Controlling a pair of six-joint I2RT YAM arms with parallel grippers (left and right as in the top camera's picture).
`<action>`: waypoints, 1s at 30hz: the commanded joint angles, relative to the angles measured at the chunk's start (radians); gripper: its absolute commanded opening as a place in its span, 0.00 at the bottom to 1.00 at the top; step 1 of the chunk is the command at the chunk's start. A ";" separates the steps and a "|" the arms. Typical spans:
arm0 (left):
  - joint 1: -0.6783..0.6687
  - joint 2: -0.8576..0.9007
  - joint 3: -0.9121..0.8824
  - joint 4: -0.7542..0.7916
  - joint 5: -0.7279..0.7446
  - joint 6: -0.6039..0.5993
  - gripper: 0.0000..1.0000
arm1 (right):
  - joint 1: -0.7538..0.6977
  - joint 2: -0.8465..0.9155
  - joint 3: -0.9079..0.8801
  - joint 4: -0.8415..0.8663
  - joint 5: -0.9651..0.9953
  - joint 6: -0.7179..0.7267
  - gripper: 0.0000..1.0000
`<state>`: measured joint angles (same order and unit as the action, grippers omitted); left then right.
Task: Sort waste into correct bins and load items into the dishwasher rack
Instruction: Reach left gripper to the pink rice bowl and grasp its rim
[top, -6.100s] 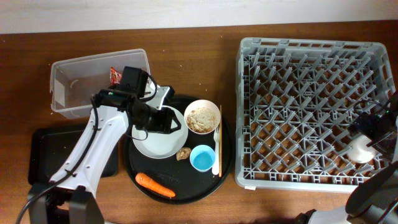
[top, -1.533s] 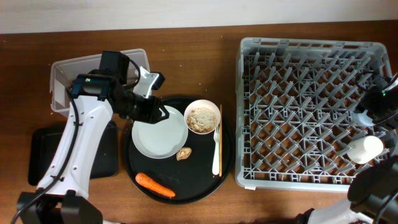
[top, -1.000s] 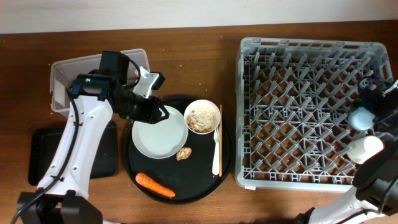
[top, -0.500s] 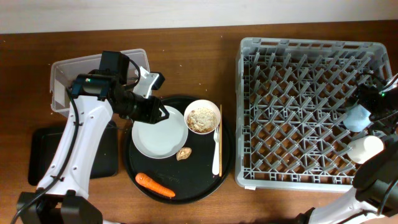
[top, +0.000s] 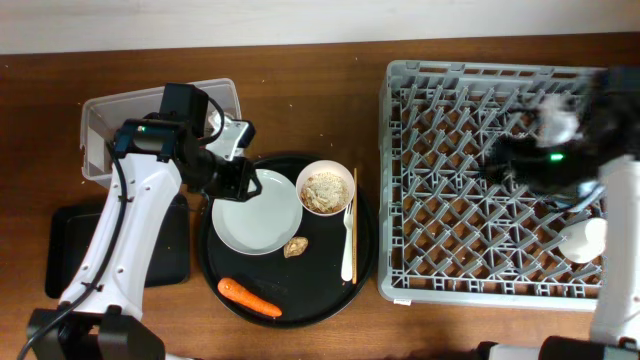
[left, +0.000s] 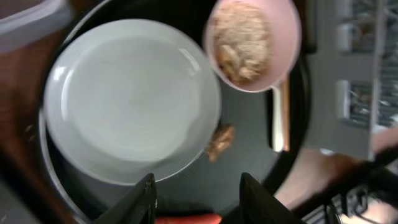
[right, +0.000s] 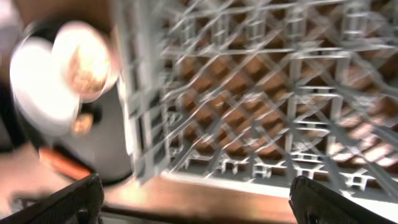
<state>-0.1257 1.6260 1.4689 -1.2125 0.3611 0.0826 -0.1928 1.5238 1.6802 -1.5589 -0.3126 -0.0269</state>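
My left gripper (top: 238, 180) (left: 199, 200) is open and empty, well above the round black tray beside the pale grey plate (top: 258, 222) (left: 130, 99). The white-pink bowl (top: 326, 188) (left: 252, 43) holds beige food scraps. A brown lump (top: 295, 247) (left: 219, 140), an orange carrot (top: 250, 297), a white fork (top: 347, 250) and chopsticks (top: 354, 215) also lie on that tray. My right gripper (top: 515, 160) (right: 199, 205) is open, empty and blurred over the grey rack (top: 490, 292). A white cup (top: 583, 238) sits in the rack. The light-blue cup is hidden.
The clear tub (top: 110, 130) stands at the back left, partly under my left arm. The shallow black tray (top: 70, 250) lies in front of it. The round black tray (top: 215, 285) sits between the tub and the rack.
My right arm has swung left across the rack, and the light-blue cup it held no longer shows. My left gripper has shifted slightly.
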 joint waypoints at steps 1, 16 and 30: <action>-0.005 -0.009 0.003 0.004 -0.077 -0.080 0.43 | 0.131 -0.008 0.007 -0.026 0.120 0.021 0.98; -0.387 0.198 0.001 0.277 -0.123 -0.083 0.42 | 0.171 -0.008 0.006 -0.058 0.258 0.132 0.98; -0.529 0.409 0.001 0.450 -0.191 -0.084 0.41 | 0.171 -0.008 0.006 -0.058 0.258 0.132 0.98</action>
<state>-0.6544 2.0121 1.4685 -0.7654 0.2310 0.0055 -0.0250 1.5246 1.6802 -1.6161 -0.0700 0.1013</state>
